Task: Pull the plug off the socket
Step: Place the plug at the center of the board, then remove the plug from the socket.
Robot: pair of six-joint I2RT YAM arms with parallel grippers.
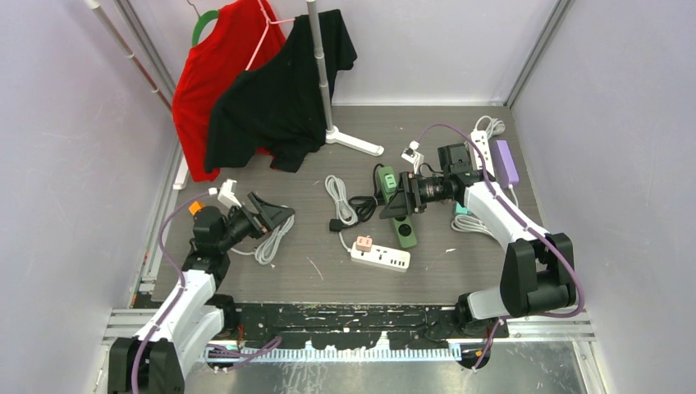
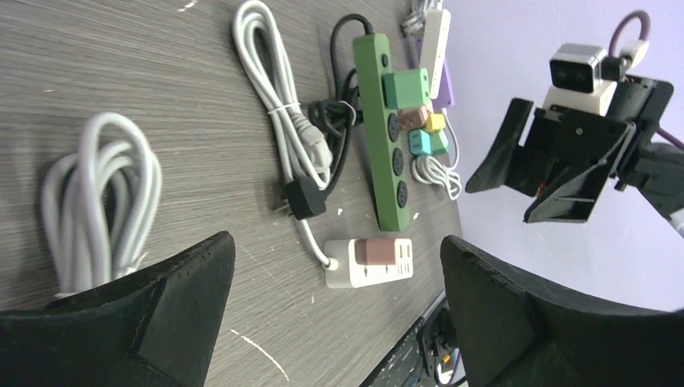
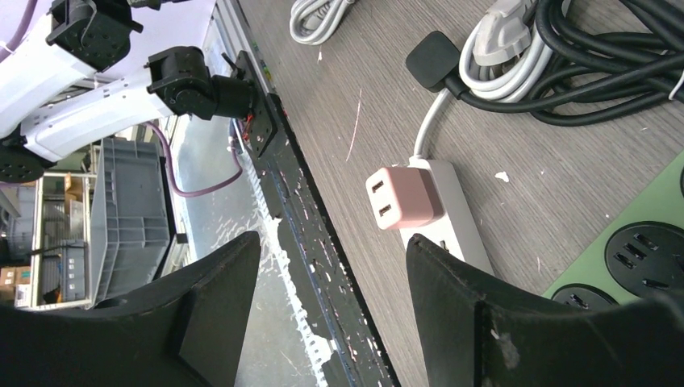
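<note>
A pink plug [image 1: 363, 244] sits in a white power strip [image 1: 382, 256] lying near the table's front middle. Both wrist views show them: the pink plug [image 2: 377, 250] in its strip [image 2: 343, 270], and the pink plug [image 3: 403, 197] in its strip [image 3: 452, 210]. A green power strip [image 1: 404, 230] behind it carries one green plug [image 2: 415, 121]. My left gripper [image 1: 275, 215] hovers open at the left, well away from the strip, its jaws [image 2: 337, 250] empty. My right gripper [image 1: 398, 201] hangs open above the green strip [image 3: 637, 258], nothing between its jaws [image 3: 332, 242].
A coiled white cable [image 1: 275, 242] lies under the left gripper. Another white coil [image 1: 338, 197] and a black cable bundle [image 1: 365, 205] lie mid-table. A garment stand [image 1: 324, 74] with red and black shirts stands at the back. A white strip and a purple block [image 1: 505, 160] sit back right.
</note>
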